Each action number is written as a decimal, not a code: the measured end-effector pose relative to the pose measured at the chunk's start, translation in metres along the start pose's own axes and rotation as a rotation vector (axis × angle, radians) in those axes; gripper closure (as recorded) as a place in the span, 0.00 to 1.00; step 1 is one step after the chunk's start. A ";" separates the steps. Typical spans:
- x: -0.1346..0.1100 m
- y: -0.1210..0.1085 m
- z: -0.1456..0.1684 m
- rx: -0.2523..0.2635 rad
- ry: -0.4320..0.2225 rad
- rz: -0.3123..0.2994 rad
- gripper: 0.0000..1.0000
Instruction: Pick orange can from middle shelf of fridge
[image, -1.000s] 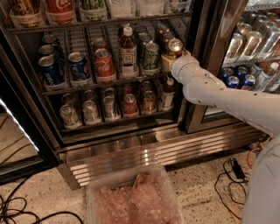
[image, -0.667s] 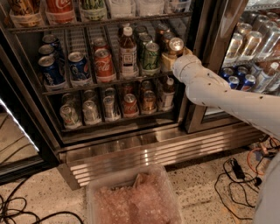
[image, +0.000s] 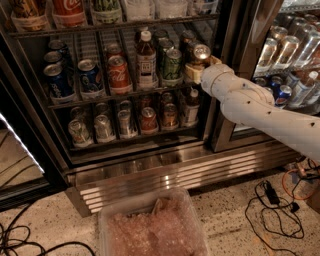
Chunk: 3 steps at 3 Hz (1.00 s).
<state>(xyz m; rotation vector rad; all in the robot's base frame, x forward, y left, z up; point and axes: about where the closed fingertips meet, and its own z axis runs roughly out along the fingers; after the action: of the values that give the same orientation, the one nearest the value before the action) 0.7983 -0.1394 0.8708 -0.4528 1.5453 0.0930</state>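
The orange can (image: 200, 54), amber with a silver lid, is at the right end of the middle shelf (image: 100, 99) of the fridge (image: 150, 172). My gripper (image: 200, 69) reaches in from the right on a white arm (image: 260, 107). Its cream fingers (image: 190, 75) sit on either side of the can, shut on it. The can's lower body is hidden behind the fingers. A green can (image: 172, 64) stands just left of it.
On the same shelf are a bottle (image: 146, 56), a red Coca-Cola can (image: 119, 75) and blue cans (image: 57, 82). A lower rack (image: 125, 122) holds silvery and rust-red cans. The dark door frame (image: 234, 80) is close behind my wrist. A plastic bin (image: 155, 230) and cables (image: 272, 200) lie on the floor.
Hardly anything differs. The gripper and the orange can stay at the right end of the middle shelf; the wrist has shifted only slightly.
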 end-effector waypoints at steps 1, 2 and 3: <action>0.012 0.007 -0.020 -0.054 0.046 0.057 1.00; 0.027 0.015 -0.041 -0.092 0.082 0.024 1.00; 0.052 0.027 -0.056 -0.131 0.112 -0.051 1.00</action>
<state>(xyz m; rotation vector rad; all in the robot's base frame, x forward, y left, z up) 0.7383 -0.1456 0.8169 -0.6095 1.6428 0.1324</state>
